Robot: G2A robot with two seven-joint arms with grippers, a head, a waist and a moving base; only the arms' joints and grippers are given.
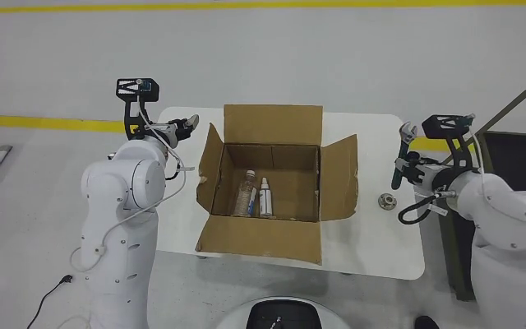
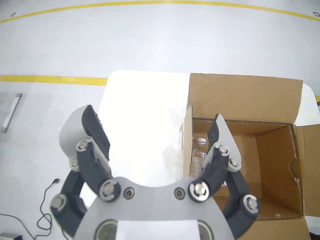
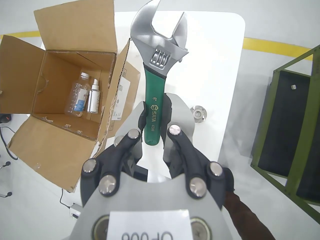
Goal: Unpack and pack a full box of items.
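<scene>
Right of box (image 1: 271, 123) — wrench (image 3: 153, 81) in R gripper (image 3: 156, 104)

We see a white table (image 1: 378, 247) with rounded corners on a pale grey floor (image 1: 329, 49) crossed by yellow lines (image 1: 49, 123). A green-framed rack with black panels (image 3: 285, 121) stands beside its right end. Left of the table, a short grey bar (image 2: 11, 113) and a black cable (image 2: 55, 181) lie on the floor.

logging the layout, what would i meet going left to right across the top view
left gripper → water bottle → spray bottle → round metal fitting → wrench
</scene>
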